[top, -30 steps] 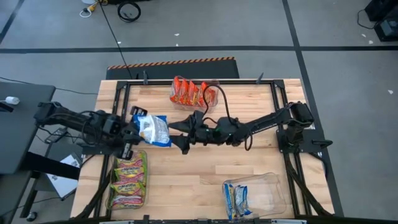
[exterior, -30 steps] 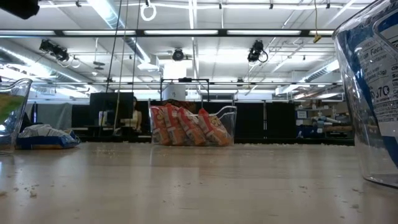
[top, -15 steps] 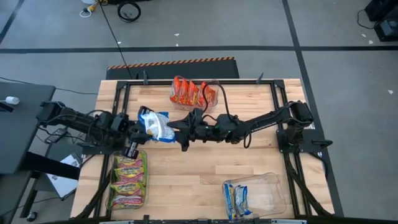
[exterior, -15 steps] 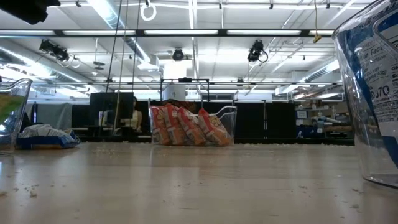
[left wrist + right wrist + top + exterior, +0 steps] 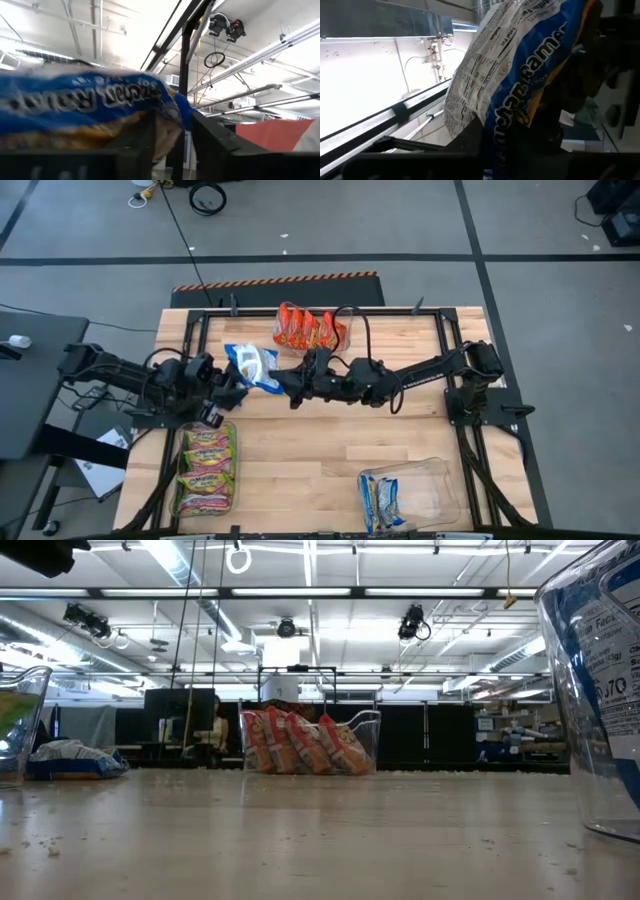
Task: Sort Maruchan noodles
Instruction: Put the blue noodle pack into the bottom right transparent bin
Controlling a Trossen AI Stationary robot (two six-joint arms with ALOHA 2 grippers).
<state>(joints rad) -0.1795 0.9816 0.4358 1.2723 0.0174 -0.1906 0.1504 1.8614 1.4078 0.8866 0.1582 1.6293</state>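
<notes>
Grey floor [image 5: 90, 270] (taped lines), ceiling strip lights [image 5: 430, 592] overhead.

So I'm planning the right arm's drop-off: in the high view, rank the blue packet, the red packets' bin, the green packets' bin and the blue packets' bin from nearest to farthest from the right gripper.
1. Blue packet: at the right gripper, mid-table.
2. Red packets' bin: far edge, just beyond.
3. Green packets' bin: near-left corner.
4. Blue packets' bin: near-right corner; close to the green one, but seemingly farther.
</notes>
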